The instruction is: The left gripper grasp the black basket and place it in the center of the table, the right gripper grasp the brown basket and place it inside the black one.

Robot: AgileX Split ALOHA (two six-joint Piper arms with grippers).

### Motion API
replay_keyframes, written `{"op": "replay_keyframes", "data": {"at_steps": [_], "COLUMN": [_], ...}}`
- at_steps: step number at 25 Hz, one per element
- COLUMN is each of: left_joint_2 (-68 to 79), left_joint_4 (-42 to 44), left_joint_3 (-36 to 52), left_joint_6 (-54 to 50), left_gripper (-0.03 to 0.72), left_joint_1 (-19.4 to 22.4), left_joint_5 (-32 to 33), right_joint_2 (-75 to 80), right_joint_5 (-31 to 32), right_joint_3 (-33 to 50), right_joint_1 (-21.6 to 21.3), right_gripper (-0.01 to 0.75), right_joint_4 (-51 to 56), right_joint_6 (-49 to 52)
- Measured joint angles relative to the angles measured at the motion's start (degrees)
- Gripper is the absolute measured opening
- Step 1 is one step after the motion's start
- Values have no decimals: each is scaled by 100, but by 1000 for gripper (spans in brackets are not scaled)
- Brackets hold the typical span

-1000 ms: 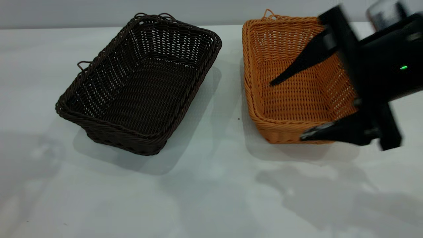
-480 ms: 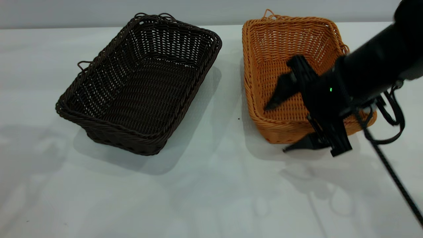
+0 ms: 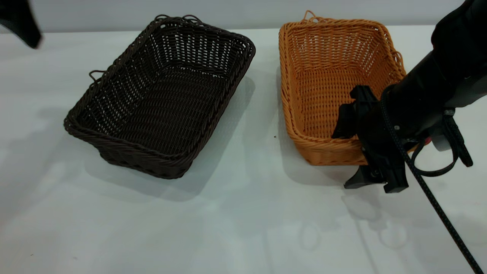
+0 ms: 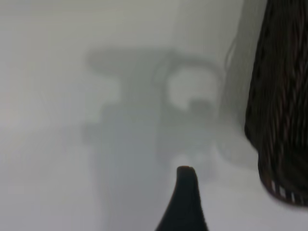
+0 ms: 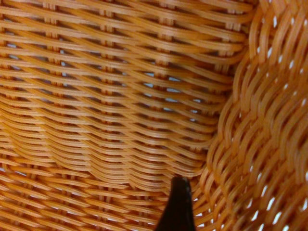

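Observation:
The black basket stands left of centre on the table. The brown basket stands to its right, a small gap between them. My right gripper is open and straddles the brown basket's near wall, one finger inside and one outside low by the table. In the right wrist view one finger lies against the brown weave. My left gripper is blurred at the far left corner, above the table and apart from the black basket. Its wrist view shows one finger and the black basket's side.
A braided black cable runs from the right arm toward the near right corner. A thin cable loop hangs beside the right wrist. The table's far edge meets a pale wall.
My right gripper has come down and toward the near wall of the brown basket, now straddling it. My left gripper has come into view at the far left corner. Both baskets stay put.

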Motion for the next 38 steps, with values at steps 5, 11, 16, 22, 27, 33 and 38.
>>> {"op": "replay_keyframes", "data": {"at_steps": [5,11,16,22,27,33,38], "left_joint_2": [1219,2497,3105,3146,3146,3146,3141], "left_joint_4": [0,-10,12,66,198,529,529], "left_joint_3": [-1003,-1947,-2073,-2108,-2108,-2108,-2108], "left_joint_6": [240,287,293,306,437,1626,3775], "left_gripper": [568,568,488,137,77,76,76], "left_joint_1": [-472,-735,-747,-797,-797,-850,-1207], "left_joint_5": [0,-55,-206,-213,-340,-783,-1245], "right_joint_2": [0,0,0,0,-181,-842,-1034], "right_joint_5": [-11,-17,-21,-16,141,500,2399], "right_joint_3": [0,-1,-1,-30,-38,-26,-168], "right_joint_1": [0,0,0,-25,-351,-1277,-2325], "right_gripper": [584,571,493,163,104,103,102], "right_joint_4": [0,0,0,7,-12,-8,-579], "right_joint_6": [21,21,21,21,-238,-1906,-3139]}}
